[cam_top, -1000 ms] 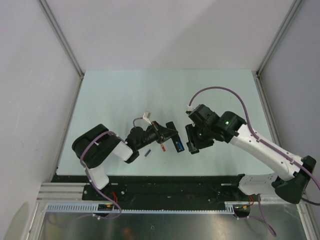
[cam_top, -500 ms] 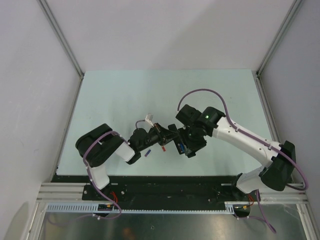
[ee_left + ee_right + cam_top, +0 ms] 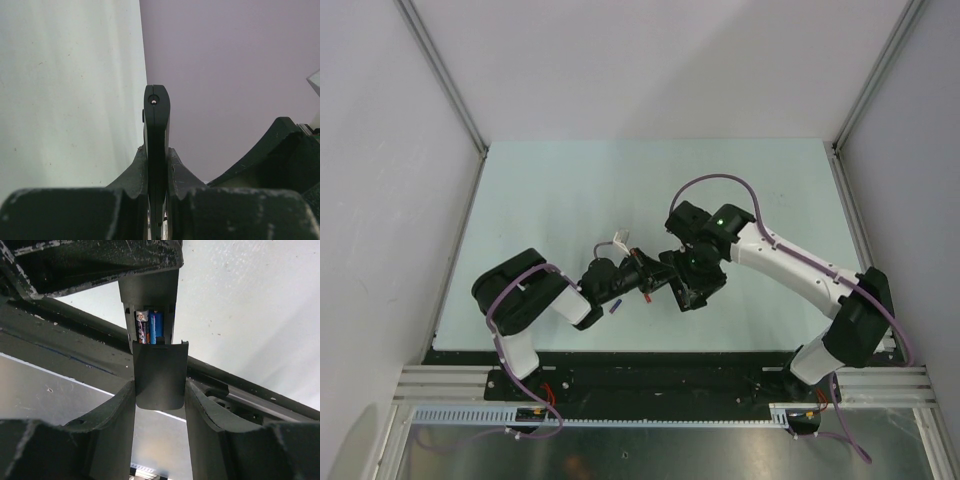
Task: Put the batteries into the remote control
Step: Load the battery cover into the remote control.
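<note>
Remote control is held over the near middle of the tabletop, pinched edge-on at one end by the clenched left end effector, whose fingers press against both of its flat faces. Its battery compartment is open towards the right wrist camera, and two batteries lie side by side inside it: a silvery-dark one and a bright blue one. Just below that opening, a black cover is held close to the lip of the compartment. The right end effector grasps this cover, one finger on each long edge. From above, the two end effectors meet nose to nose. A purple-blue battery lies on the tabletop just beside the left arm's wrist, and a red-orange battery lies near it, under the left end effector.
</note>
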`<state>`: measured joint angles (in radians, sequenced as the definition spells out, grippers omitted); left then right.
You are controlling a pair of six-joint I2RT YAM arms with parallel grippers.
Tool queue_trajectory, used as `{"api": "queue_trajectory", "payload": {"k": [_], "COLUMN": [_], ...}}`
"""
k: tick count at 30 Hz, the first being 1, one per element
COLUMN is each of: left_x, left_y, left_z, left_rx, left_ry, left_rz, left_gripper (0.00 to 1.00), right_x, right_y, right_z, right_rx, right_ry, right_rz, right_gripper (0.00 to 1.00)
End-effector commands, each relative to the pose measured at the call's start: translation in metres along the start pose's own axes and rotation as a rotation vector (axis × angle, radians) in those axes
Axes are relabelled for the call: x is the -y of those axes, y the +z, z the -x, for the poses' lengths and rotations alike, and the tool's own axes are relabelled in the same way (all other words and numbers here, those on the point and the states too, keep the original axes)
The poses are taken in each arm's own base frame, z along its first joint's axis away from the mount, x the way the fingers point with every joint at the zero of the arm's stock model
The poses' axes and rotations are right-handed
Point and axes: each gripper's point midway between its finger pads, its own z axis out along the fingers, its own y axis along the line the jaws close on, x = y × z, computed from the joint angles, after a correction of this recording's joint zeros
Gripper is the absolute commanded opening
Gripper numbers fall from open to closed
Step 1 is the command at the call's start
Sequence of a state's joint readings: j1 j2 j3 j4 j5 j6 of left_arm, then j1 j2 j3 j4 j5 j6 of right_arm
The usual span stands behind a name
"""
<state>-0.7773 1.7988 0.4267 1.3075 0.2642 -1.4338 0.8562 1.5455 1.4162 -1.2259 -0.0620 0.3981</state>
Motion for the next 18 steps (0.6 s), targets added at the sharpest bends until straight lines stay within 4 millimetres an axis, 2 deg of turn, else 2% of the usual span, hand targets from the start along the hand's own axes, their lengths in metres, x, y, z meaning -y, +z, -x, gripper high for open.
{"api": "queue_trajectory", "payload": {"k": [1,18], "left_x": [0.1076,0.1157], "left_y": [-0.0170,-0.0196], "left_z": [0.0073,0.0050], "left_rx": [0.056,0.056], "left_ry": [0.090,0.101], "left_rz": [-0.412,-0.434], "left_gripper": [0.00,0.00], "right_x": [-0.0082,-0.0119], "right_y": [-0.0059,0.0035], "right_z": [0.0130,0.0171], "right_rx": [0.020,-0.015], "right_ry": [-0.014,0.008], "right_rz": [0.044,0.070], "right_gripper": [0.00,0.00]}}
